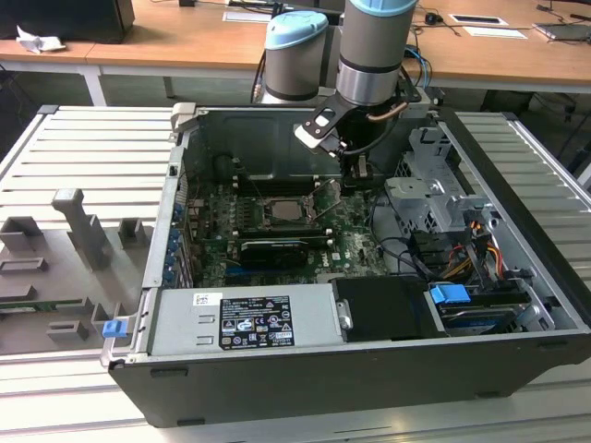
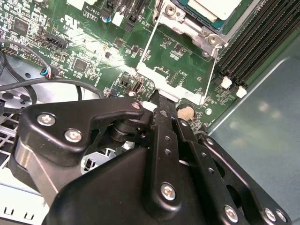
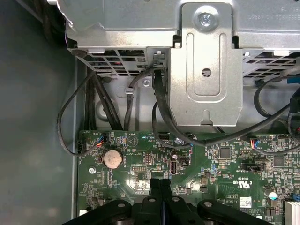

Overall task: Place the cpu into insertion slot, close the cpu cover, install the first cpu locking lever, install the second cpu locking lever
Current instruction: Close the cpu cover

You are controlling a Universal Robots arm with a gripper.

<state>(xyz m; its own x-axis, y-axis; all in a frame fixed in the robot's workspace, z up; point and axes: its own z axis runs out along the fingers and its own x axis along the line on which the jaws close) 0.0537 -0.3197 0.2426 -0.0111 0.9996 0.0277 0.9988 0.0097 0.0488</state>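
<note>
In the exterior view, one arm reaches down into the open computer case [image 1: 166, 277]. Its gripper [image 1: 358, 171] hangs low over the green board [image 1: 355, 242], just to the exterior view's right of the one cpu [image 1: 288, 210], likely to work at the socket's edge.

In the second wrist view, that cpu [image 2: 211, 5] sits in the insertion slot [image 2: 190, 21]. The one cpu cover [image 2: 166, 86] is swung open, off the chip. The gripper's [image 2: 155, 98] two fingers [image 2: 161, 122] are pressed together, nothing seen between them, with the tip just beside the cover's free edge, probably to push it.

In the first wrist view, the gripper [image 3: 160, 182] shows both fingers [image 3: 153, 185] touching, near one coin battery [image 3: 112, 158].
</note>
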